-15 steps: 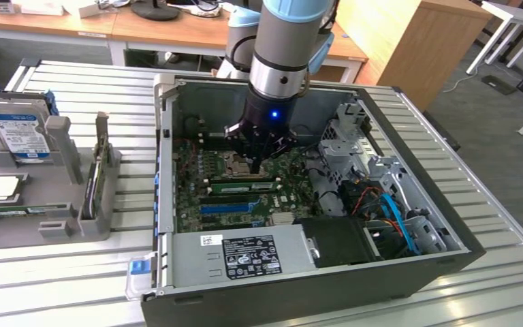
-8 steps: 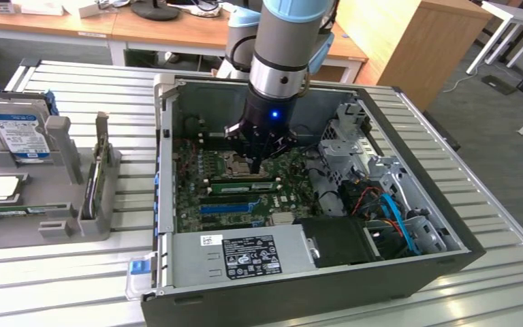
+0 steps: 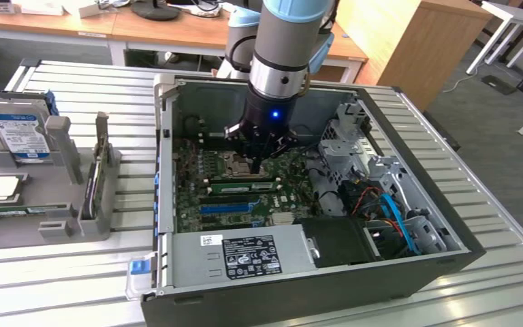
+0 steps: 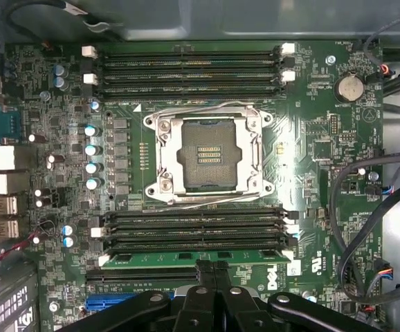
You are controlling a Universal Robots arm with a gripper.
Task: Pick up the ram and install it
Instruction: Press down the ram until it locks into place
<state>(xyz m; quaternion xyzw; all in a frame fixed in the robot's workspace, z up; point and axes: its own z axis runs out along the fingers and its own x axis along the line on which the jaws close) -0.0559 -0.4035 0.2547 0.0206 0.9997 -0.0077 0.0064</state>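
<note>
- One arm, mine, reaches down into the open computer case [image 3: 334, 266] that lies on its side on the slatted metal table [image 3: 479, 177].
- My gripper [image 3: 259, 163] hangs directly over the motherboard [image 3: 209, 197], just below the processor socket [image 4: 205, 155] as seen from the exterior view.
- My fingers [image 4: 214, 285] stand fully closed, pressed together with no gap between them.
- Whether anything sits pinched between the fingertips cannot be told; the tips meet right above the ram [image 4: 186, 257].
- That ram is a slim green strip seated flat in a memory slot on the near side of the socket, in line with the three dark slots [image 4: 193, 228] beside it.
- White latches [image 4: 104, 260] stand at the ends of this slot bank; a second bank of dark slots [image 4: 189, 69] runs on the far side of the socket.
- Socket state: metal frame open, bare contact area exposed at its middle.
- A blue expansion slot [image 4: 124, 302] lies just beside the ram's row, partly covered by my gripper body in the wrist view.
- The power supply [image 3: 243, 255], with its dark label, fills the case's near edge in the exterior view.
- At the exterior view's left, a grey parts stand [image 3: 62, 204] holds a hard drive [image 3: 18, 133] with a blue label, well apart from the case.
- Dark cables [image 4: 366, 207] loop along the board's edge.
</note>
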